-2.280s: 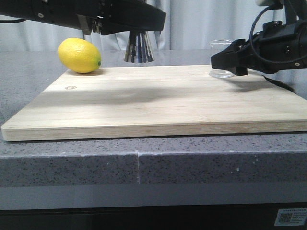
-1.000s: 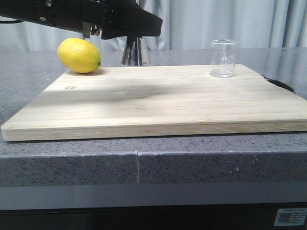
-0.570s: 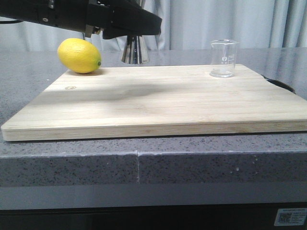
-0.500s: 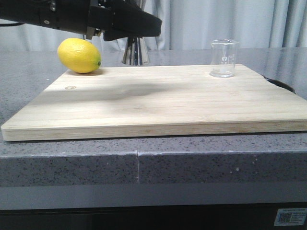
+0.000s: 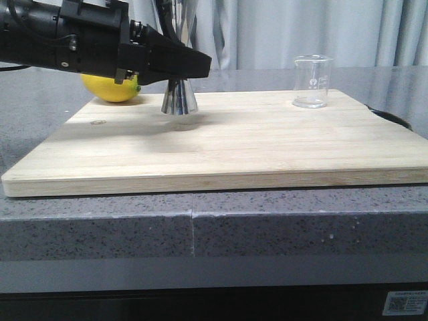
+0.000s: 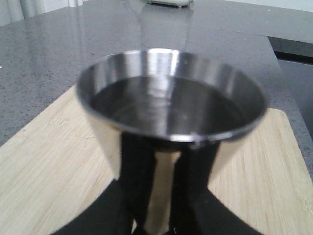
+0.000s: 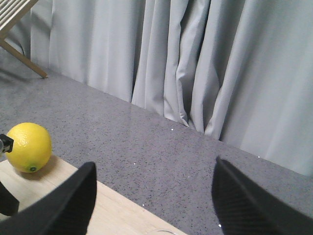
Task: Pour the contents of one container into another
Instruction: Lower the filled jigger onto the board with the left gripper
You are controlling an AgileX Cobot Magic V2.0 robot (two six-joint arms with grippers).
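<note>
Since the earlier pictures the left pincer (image 5: pixel 182 65) has come down and toward the front, and the steel jigger (image 5: pixel 178 99) it carries now stands with its base on the wooden cutting board (image 5: pixel 221 144), where before it hung above the far edge. The right arm, which was beside the beaker at first, has gone out of the front view.

The left pincer is clamped on the jigger at its narrow middle. In the left wrist view the two dark fingers (image 6: pixel 138 181) press on the metal below the wide upper cup (image 6: pixel 171 117), and the cup mouth is upright. The jigger stands in the far left part of the board, just beside the yellow lemon (image 5: pixel 110 91), which is partly hidden behind the arm.

The right pincer (image 7: pixel 151 196) has its fingers wide apart and holds nothing; it looks at the grey curtain (image 7: pixel 195 63).

The glass beaker (image 5: pixel 312 81) stands upright near the far right corner of the board, well apart from the jigger. The board lies on the grey speckled table (image 5: pixel 200 231).
</note>
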